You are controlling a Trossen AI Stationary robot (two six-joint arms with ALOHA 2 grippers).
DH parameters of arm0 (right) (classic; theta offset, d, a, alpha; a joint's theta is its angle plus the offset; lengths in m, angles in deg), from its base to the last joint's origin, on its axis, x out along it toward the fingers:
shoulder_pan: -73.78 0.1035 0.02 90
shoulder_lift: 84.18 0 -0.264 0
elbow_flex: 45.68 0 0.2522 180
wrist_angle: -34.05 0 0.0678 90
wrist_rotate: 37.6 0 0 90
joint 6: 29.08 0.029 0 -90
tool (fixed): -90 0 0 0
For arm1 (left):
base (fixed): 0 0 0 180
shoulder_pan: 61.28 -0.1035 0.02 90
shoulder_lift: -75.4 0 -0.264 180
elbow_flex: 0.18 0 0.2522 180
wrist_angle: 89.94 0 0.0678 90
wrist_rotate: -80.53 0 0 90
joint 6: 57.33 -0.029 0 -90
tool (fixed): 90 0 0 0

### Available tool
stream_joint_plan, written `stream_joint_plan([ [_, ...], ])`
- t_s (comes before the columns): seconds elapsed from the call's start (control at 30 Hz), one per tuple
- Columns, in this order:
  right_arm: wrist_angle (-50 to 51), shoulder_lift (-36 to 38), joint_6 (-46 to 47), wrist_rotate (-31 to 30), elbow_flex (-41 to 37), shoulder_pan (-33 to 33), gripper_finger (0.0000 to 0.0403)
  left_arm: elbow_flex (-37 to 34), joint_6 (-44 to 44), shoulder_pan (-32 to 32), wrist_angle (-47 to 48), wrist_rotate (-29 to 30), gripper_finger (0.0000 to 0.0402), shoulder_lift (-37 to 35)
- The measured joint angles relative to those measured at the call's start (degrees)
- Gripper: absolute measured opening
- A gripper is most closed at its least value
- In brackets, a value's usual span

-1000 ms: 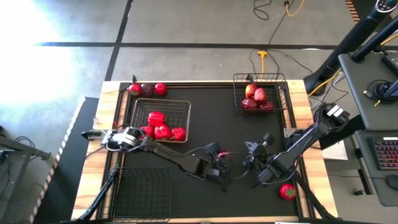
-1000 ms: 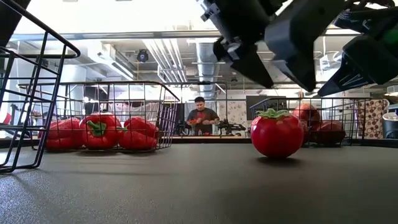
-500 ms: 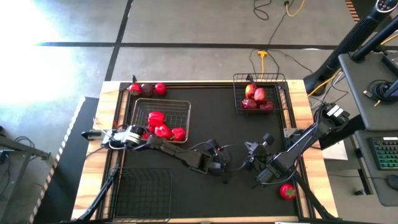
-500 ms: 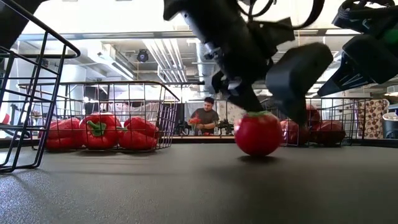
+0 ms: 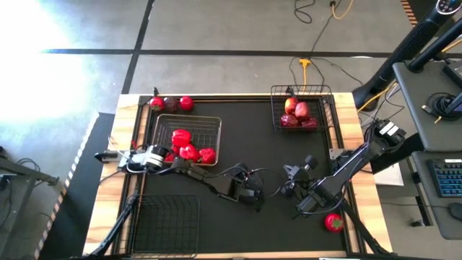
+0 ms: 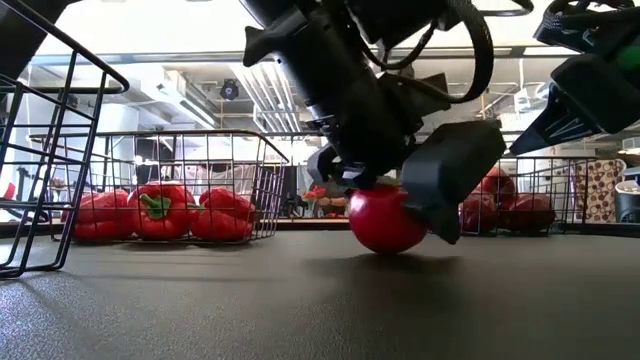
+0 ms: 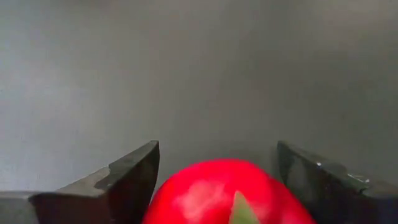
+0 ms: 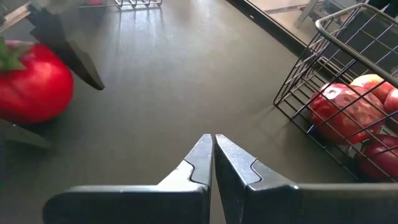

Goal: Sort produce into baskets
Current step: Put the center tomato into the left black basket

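My left gripper (image 5: 253, 196) is down at the middle of the table, shut on a round red tomato (image 6: 383, 220) with a green top. The tomato also shows in the left wrist view (image 7: 214, 196) and the right wrist view (image 8: 31, 81). My right gripper (image 8: 213, 142) is shut and empty, hovering to the tomato's right (image 5: 291, 178). A second tomato (image 5: 333, 222) lies on the table near the front right. One basket (image 5: 211, 124) holds red peppers (image 5: 189, 149), and one at the far right (image 5: 326, 92) holds apples (image 5: 297, 113). A third basket (image 5: 167, 224) stands at the front left. My left gripper pinches the tomato between its two fingers, one on each side (image 7: 166, 190). The fingers (image 6: 452, 180) slant down on it from above. The tomato's bottom is on the table, and its green top points up toward the gripper.
Three more red and dark fruits (image 5: 172, 104) lie along the far edge at the left, behind the pepper basket. The black mat between the baskets is bare around the gripper. A person stands in the room far behind the table (image 6: 325, 190).
My left gripper has come down from above the tomato until its fingers stand on both sides of it. It has then gone toward the table's left edge. The tomato has slid along the table to the left with it, staying upright.
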Motion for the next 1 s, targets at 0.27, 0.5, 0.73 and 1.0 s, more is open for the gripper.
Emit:
stream_joint_plan([
  [0.27, -0.1, 0.0, 0.1, 0.9, 0.0, 0.0, 0.0009, 1.6, 0.0, 0.0, 1.0, 1.2, 0.0305, -0.8],
  [0.5, -0.1, 0.0, -0.1, 1.0, 0.0, 0.0, 0.0009, 3.8, 1.4, 0.3, 5.4, 4.2, 0.0325, -1.9],
  [0.73, -0.2, 0.0, 0.2, 1.3, 0.0, 0.0, 0.0009, 3.9, 6.4, 1.0, 9.8, 4.6, 0.0334, -1.9],
  [1.0, -0.4, 0.0, 0.3, 1.3, 0.0, 0.0, 0.0009, 0.8, 9.5, 1.2, 8.7, 3.8, 0.0334, -1.8],
])
